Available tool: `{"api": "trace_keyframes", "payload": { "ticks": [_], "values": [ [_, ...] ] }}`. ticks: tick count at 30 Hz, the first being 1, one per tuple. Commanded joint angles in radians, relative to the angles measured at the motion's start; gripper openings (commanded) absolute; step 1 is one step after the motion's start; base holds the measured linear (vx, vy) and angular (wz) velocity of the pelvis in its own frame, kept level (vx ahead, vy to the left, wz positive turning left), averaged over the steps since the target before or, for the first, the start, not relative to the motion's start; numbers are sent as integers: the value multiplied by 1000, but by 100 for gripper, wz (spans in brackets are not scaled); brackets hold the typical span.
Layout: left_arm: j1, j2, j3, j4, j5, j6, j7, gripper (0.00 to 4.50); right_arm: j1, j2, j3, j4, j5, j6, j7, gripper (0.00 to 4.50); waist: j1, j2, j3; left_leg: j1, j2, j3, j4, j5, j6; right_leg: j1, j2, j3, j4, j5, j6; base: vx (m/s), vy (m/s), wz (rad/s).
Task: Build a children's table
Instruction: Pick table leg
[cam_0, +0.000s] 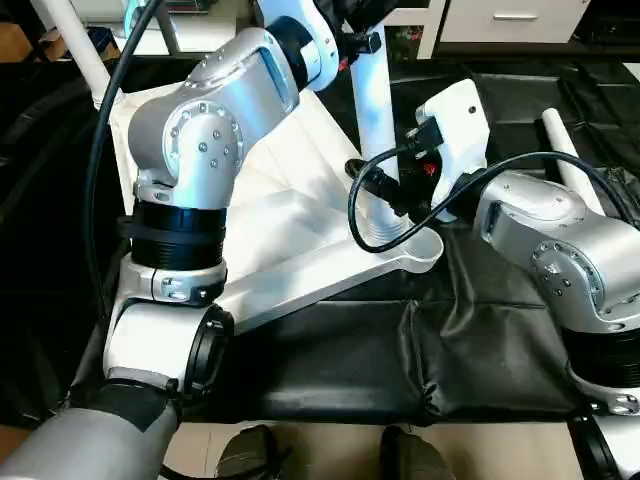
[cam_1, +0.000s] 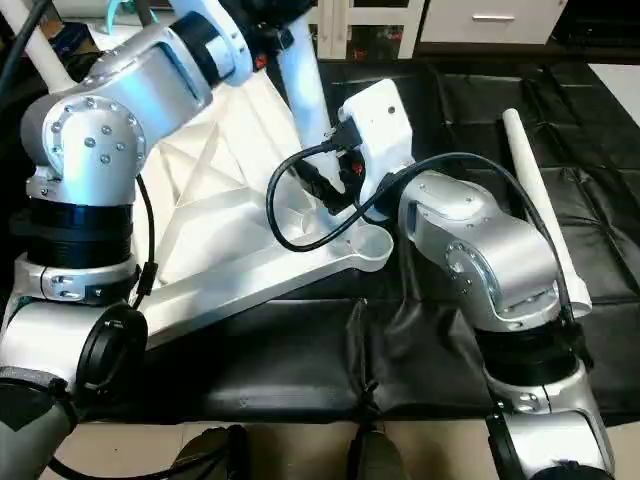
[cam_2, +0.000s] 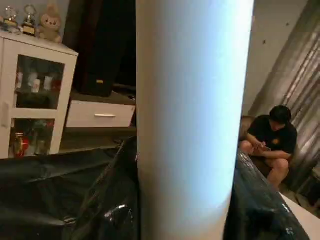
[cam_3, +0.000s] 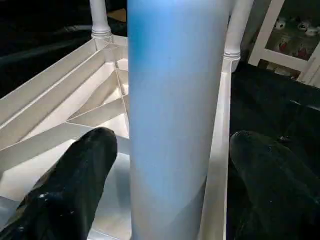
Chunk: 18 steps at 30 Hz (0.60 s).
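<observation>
Upright leg (cam_3: 175, 115) between spread right pincer (cam_3: 165, 175) fingers, left pincer hidden, grip unclear, tabletop (cam_1: 230, 190) partly covered.

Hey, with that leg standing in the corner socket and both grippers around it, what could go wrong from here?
1. The right gripper has its fingers apart on either side of the upright leg, not clamping it; the leg may tilt if not fully seated in the tabletop.
2. A black cable loops across the corner socket and may snag.
3. A loose leg lies on the black cover by the right forearm and could get knocked.
</observation>
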Motion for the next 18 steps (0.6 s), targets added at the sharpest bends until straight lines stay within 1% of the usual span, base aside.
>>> {"api": "trace_keyframes", "payload": {
  "ticks": [1,2,3,6,9,11,14,16,18],
  "values": [
    [0,1,-6,-27,6,12,-14,165,-13,2,6,-2,-7,11,18,364,2,-22,-122,27,-22,18,-54,-103,58,86,10,8,-45,-166,-198,0,0,0],
    [0,2,-6,-28,7,14,-16,165,-14,1,7,-2,-8,13,22,364,2,-22,-122,27,-22,17,-55,-102,58,87,10,8,-45,-165,-198,0,0,0],
    [0,2,-7,-29,8,16,-17,165,-13,-1,8,-2,-7,16,27,333,2,-23,-120,26,-23,17,-55,-106,57,86,10,8,-46,-171,-195,0,0,0],
    [1,5,-12,-37,7,23,-29,165,-10,-10,11,-4,-2,29,47,320,2,-22,-120,27,-23,17,-55,-106,55,86,9,8,-46,-176,-192,0,0,0],
    [2,6,-18,-49,2,30,-39,165,-7,-17,14,-5,8,47,67,286,2,-22,-120,27,-21,16,-56,-105,55,87,10,8,-45,-167,-197,0,0,0],
    [3,7,-21,-53,0,32,-45,165,-6,-22,17,-6,11,56,72,281,2,-22,-120,26,-22,17,-55,-105,57,87,9,8,-46,-169,-199,0,0,0],
    [5,14,-34,-67,1,37,-63,165,4,-35,22,-10,17,88,85,239,3,-22,-121,28,-21,16,-55,-98,58,86,9,9,-45,-161,-205,0,0,0],
    [5,16,-36,-68,3,38,-70,165,7,-39,23,-12,16,99,92,232,3,-23,-120,26,-22,17,-55,-103,58,87,9,8,-46,-169,-202,0,0,0],
    [3,16,-37,-68,3,39,-79,165,10,-40,22,-16,19,112,100,209,3,-23,-120,26,-22,17,-55,-106,55,88,9,9,-46,-177,-199,0,0,0]
  ]
}}
